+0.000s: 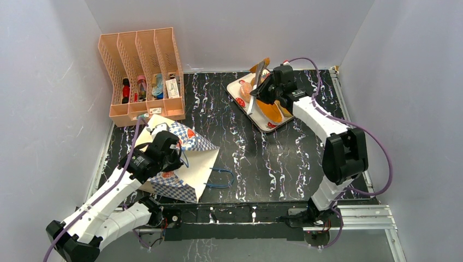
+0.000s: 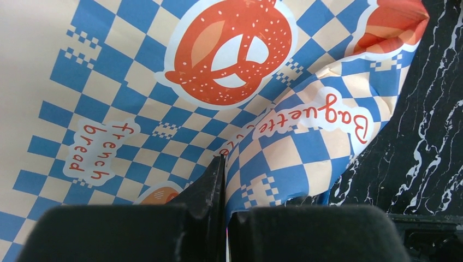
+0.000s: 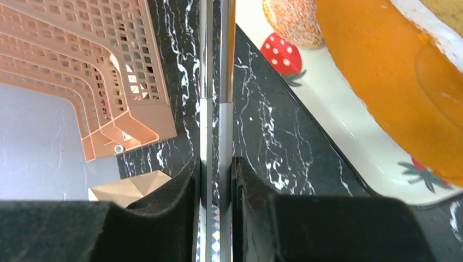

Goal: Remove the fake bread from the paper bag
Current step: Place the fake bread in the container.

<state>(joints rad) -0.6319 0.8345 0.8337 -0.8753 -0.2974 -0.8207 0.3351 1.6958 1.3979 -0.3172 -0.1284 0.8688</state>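
Note:
The paper bag lies on its side at the near left, its mouth toward the table's middle. My left gripper is shut on a fold of its chequered side. Fake bread lies on the strawberry-print tray at the back: a long orange loaf, a pinkish roll and a sugared donut. My right gripper hangs over the tray's left edge, shut on metal tongs. The bag's inside is hidden.
A peach file rack holding small items stands at the back left. The bag's blue cord handle lies on the black marbled table. Grey walls close in on both sides.

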